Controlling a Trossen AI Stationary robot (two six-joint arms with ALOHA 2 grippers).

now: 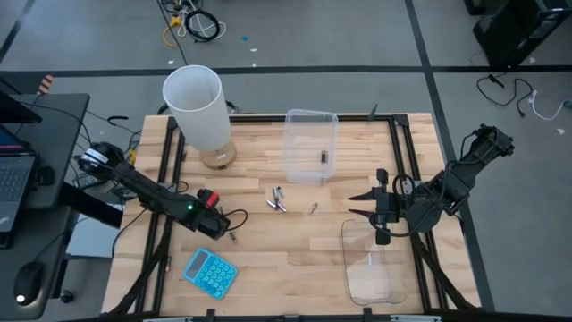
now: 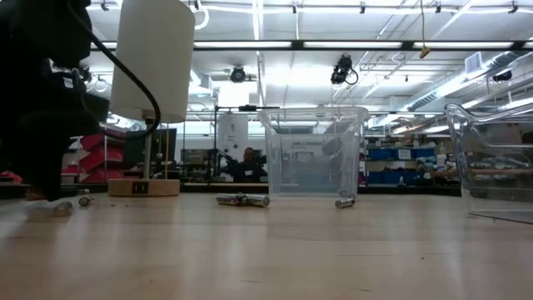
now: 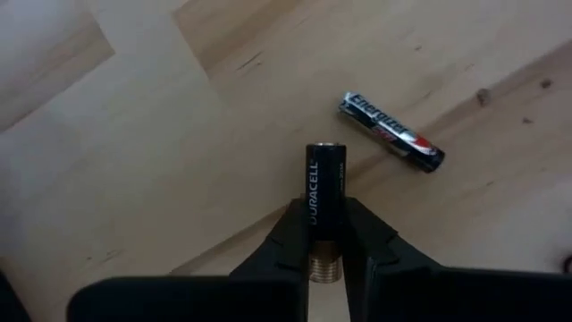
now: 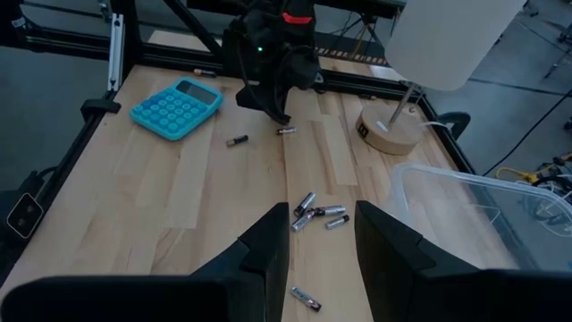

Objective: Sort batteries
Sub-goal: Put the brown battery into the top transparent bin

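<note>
My left gripper [image 1: 225,231] is low over the table's near left, beside the blue calculator [image 1: 210,271], and is shut on a black and copper battery [image 3: 324,192]. A black and silver battery [image 3: 391,143] lies loose on the wood just ahead of it. Several more batteries [image 1: 277,199] lie in a cluster mid-table, with one apart [image 1: 313,208]. One dark battery [image 1: 324,156] lies inside the far clear tub [image 1: 310,116]. My right gripper [image 4: 322,241] is open, hovering at the table's right between the two tubs and touching nothing. My left gripper pinches the black and copper battery between its two fingers [image 3: 295,234], around the half nearer the copper end [image 3: 326,266]. The battery lies along the fingers, black end sticking out past the tips. I cannot tell whether it is lifted clear.
A second clear tub [image 1: 371,264] sits at the near right, below my right gripper. A white-shaded lamp [image 1: 201,107] stands on a wooden base at the far left. Black frame rails run along the table's edges. Bare wood lies between the battery cluster and the near edge.
</note>
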